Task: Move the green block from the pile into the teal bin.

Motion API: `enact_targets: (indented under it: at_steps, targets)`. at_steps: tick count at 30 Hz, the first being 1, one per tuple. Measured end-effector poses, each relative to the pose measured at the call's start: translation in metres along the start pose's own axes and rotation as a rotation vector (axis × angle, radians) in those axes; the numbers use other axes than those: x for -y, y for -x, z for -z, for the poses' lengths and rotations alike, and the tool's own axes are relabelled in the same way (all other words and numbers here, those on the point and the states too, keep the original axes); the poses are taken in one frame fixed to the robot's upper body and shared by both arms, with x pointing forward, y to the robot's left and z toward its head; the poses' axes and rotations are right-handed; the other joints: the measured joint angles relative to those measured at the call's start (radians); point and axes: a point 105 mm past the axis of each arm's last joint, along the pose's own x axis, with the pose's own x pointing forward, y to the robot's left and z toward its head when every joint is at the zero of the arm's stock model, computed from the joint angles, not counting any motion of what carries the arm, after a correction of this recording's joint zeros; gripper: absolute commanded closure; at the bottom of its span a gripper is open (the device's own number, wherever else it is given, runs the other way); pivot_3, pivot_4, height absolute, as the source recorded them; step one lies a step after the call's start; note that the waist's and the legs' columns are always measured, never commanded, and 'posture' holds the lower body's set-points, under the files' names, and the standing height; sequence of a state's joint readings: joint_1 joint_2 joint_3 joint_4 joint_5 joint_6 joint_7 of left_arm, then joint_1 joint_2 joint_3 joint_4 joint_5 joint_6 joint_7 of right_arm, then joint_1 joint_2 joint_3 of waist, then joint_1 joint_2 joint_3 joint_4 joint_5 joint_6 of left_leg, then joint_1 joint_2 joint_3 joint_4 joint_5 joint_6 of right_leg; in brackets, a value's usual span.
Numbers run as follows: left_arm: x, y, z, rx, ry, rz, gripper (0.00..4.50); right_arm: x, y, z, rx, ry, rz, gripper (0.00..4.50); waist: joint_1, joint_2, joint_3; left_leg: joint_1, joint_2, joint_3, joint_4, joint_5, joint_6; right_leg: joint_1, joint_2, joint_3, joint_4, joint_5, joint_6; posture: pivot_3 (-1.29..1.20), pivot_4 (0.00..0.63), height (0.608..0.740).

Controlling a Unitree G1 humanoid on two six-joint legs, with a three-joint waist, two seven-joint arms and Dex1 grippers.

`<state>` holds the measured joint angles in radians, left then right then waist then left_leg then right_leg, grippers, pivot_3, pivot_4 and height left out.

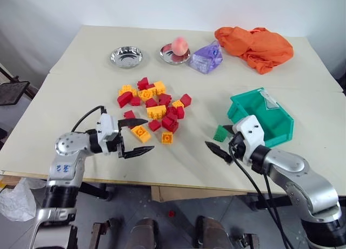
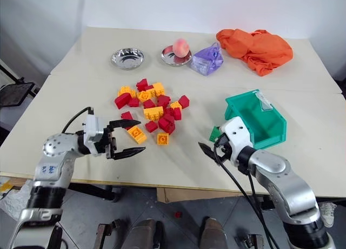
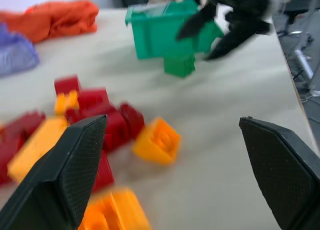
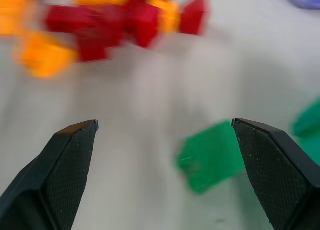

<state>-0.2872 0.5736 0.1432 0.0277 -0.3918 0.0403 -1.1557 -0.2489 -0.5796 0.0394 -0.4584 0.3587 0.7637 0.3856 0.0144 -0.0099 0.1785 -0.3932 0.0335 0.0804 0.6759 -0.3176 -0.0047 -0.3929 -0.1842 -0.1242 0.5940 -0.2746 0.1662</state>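
Working over the table (image 1: 81, 65), with the bin (image 1: 270, 119) as landmark. Lying on the table just beside the bin's near left corner: the green block (image 1: 220, 133), clear of the pile (image 1: 154, 105), which is sitting well to the bin's left. Hovering just short of the block, on its near side: the right claw (image 1: 226, 142), fingers spread wide, gripping nothing. Hanging at the pile's near left edge, far from the bin: the left claw (image 1: 138, 136), also spread wide and empty.

Judging the step in hand as a right-claw pickup of the block. Worth doing: lowering until the fingers straddle the block's flat sides, squaring the wrist to the block, closing fully, lifting clear of the bin's wall, then releasing above the bin's open top. Worth avoiding: nudging the block under the bin's wall.

Showing on the bin: a pale label (image 1: 269, 102), writing too small for reading.
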Motion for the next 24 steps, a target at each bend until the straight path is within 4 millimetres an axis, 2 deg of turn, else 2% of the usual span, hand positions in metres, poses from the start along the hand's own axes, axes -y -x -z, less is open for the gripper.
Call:
enact_targets:
  at_steps: [4, 10, 15, 17, 20, 24]
  targets:
    - [0.004, 0.007, -0.002, -0.016, 0.009, -0.035, 0.02, 0.001, -0.009, 0.005, -0.036, 0.040, 0.011, 0.00, 0.004, 0.000, 0.000, 0.000, 0.000, 0.001, 0.001, 0.000, 0.000, 0.000, 0.000, 0.000, 0.000, 0.000, 0.000, 0.00, 0.150, 0.740]
    - [0.004, 0.004, -0.004, -0.013, 0.009, -0.057, 0.02, 0.019, -0.020, 0.001, -0.094, 0.040, 0.092, 0.00, -0.001, 0.000, 0.000, 0.000, 0.000, 0.001, 0.001, 0.000, 0.000, 0.000, 0.000, 0.000, 0.000, 0.000, 0.000, 0.00, 0.150, 0.740]
    - [0.006, -0.001, -0.004, -0.003, 0.013, -0.050, 0.02, 0.008, -0.023, 0.014, -0.189, 0.007, 0.058, 0.00, -0.004, 0.000, 0.000, 0.000, 0.000, 0.001, 0.000, 0.000, 0.000, -0.001, 0.000, 0.000, 0.000, 0.000, 0.000, 0.00, 0.150, 0.740]
    - [0.006, -0.002, -0.005, -0.001, 0.011, -0.051, 0.02, 0.006, -0.019, 0.013, -0.218, 0.017, 0.038, 0.00, -0.005, 0.000, 0.000, 0.000, 0.000, 0.001, 0.000, 0.000, 0.000, -0.001, 0.000, 0.000, 0.000, 0.000, 0.000, 0.00, 0.150, 0.740]
    - [0.005, -0.003, -0.006, 0.003, 0.009, -0.048, 0.00, 0.003, -0.016, 0.013, -0.236, -0.004, 0.006, 0.56, -0.008, 0.000, 0.000, 0.000, 0.000, 0.001, -0.001, 0.000, 0.000, -0.001, 0.000, 0.000, 0.000, 0.000, 0.000, 0.00, 0.150, 0.740]
    - [0.004, -0.008, -0.010, 0.014, -0.004, -0.032, 0.00, 0.000, -0.016, 0.013, -0.226, -0.014, -0.022, 1.92, -0.015, 0.000, 0.000, 0.000, 0.000, 0.001, -0.001, 0.000, 0.000, -0.001, 0.000, 0.000, 0.000, 0.000, 0.000, 0.00, 0.150, 0.740]
